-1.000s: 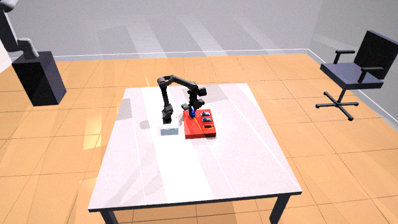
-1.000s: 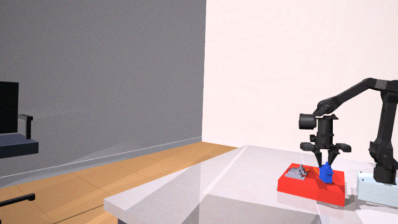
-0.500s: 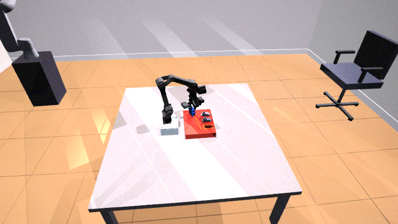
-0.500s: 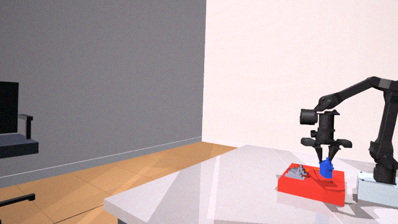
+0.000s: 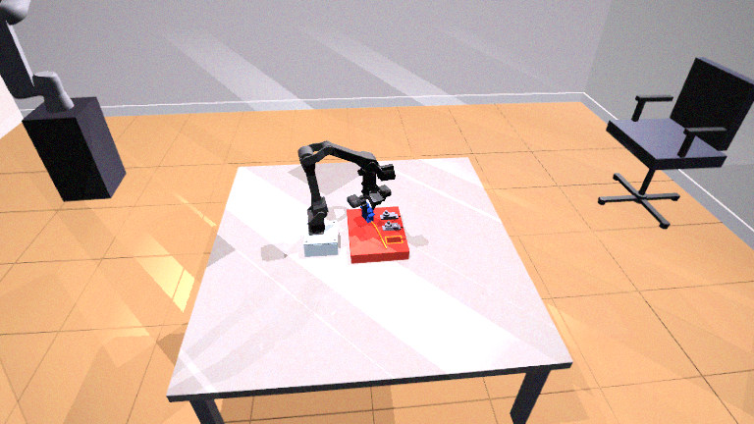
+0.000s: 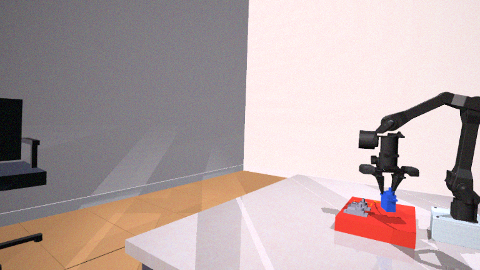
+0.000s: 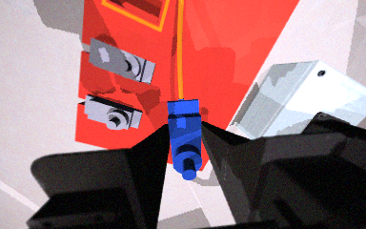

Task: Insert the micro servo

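The gripper (image 7: 186, 143) pinches a blue micro servo (image 7: 184, 134) between its black fingers, above the red deck (image 7: 210, 62). An orange cable (image 7: 180, 48) runs from the servo. 2 grey servos (image 7: 121, 62) sit seated in the deck beside a yellow-outlined pocket (image 7: 138, 10).

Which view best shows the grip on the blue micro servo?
The wrist view: the blue micro servo sits near the centre of the frame, clamped between the black gripper fingers. The exterior view shows it hanging above the red deck; the top view shows a speck.
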You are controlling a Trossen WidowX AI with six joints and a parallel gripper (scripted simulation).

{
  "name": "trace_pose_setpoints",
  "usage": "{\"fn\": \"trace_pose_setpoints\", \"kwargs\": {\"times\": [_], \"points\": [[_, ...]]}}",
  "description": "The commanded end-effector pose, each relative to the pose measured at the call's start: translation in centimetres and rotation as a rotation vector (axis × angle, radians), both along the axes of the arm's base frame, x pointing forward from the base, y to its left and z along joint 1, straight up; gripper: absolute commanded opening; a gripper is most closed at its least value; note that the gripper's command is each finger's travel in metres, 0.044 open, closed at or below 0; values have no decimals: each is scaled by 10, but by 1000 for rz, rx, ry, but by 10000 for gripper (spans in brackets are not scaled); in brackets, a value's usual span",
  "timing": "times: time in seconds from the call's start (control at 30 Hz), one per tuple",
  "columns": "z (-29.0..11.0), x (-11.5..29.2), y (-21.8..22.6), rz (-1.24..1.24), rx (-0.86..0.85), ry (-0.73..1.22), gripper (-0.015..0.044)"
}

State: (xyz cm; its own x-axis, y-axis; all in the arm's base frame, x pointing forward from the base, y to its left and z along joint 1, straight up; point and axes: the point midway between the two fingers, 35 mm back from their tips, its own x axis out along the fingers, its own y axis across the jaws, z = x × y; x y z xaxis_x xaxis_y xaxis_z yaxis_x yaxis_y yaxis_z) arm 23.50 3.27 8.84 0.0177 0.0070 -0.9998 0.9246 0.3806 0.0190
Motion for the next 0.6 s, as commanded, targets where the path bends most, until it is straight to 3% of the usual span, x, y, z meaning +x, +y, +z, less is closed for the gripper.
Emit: {"fn": "trace_pose_setpoints", "kwargs": {"times": [0.0, 0.57], "points": [[0, -1, -15, 0, -3, 0, 0], [0, -3, -84, 0, -11, 0, 0]]}}
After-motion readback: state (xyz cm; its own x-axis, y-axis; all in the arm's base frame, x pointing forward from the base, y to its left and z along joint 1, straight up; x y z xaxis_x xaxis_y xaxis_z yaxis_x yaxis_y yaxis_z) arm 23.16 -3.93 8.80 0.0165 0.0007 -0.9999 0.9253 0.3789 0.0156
